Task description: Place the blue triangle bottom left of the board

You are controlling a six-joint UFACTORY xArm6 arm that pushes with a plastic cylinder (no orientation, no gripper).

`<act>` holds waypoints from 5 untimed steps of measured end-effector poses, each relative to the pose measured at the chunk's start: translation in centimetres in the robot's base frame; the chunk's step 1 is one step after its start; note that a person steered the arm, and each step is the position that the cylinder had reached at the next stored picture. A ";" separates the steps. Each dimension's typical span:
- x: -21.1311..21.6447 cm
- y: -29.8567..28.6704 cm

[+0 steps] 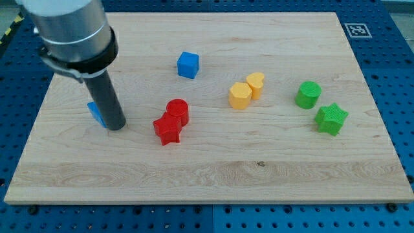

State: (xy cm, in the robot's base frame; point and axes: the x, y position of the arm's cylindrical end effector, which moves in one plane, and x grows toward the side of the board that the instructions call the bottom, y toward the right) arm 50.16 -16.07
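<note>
My tip carried no pincer, so nothing was grasped; it stood touching the blue triangle on that block's right, half hiding it. Pushing well meant circling above the triangle, then driving toward the board corner below-left.

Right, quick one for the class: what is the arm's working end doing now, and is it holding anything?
No gripper: my tip holds nothing.
It rests on the board, against the right side of the blue triangle.
</note>
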 end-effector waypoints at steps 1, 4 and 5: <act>-4.1 0.0; -1.4 -2.7; -0.7 -2.7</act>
State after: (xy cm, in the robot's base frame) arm 49.48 -18.76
